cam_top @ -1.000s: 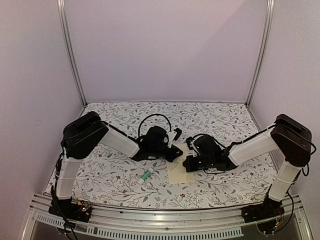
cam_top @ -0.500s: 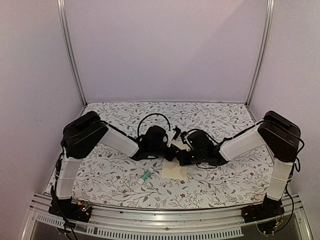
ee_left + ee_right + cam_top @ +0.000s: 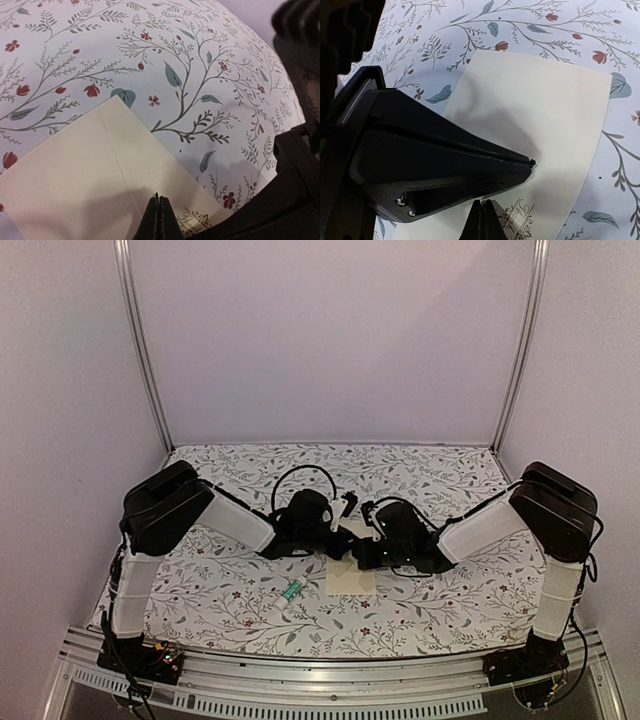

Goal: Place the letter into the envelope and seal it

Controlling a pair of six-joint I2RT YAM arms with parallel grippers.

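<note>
The cream envelope (image 3: 350, 582) lies flat on the floral table between the two arms, with a small printed emblem (image 3: 520, 220) near one edge. It fills part of the left wrist view (image 3: 90, 170) and part of the right wrist view (image 3: 545, 115). My left gripper (image 3: 158, 197) is shut, its tips touching the envelope's face; it also shows in the top view (image 3: 345, 548) and as a black wedge in the right wrist view (image 3: 532, 162). My right gripper (image 3: 484, 202) is shut, its tips on the envelope beside the emblem, close to the left gripper (image 3: 364, 556). The bordered tan letter is not in view.
A small green-and-white tube (image 3: 290, 592) lies on the floral cloth (image 3: 200, 585) left of the envelope. White walls and metal posts (image 3: 140, 350) enclose the table. The right arm's black body (image 3: 300, 175) crowds the left gripper.
My right gripper has moved left and back onto the envelope, up against the left gripper. The envelope now lies squarer, with less of it showing. The left arm has barely moved.
</note>
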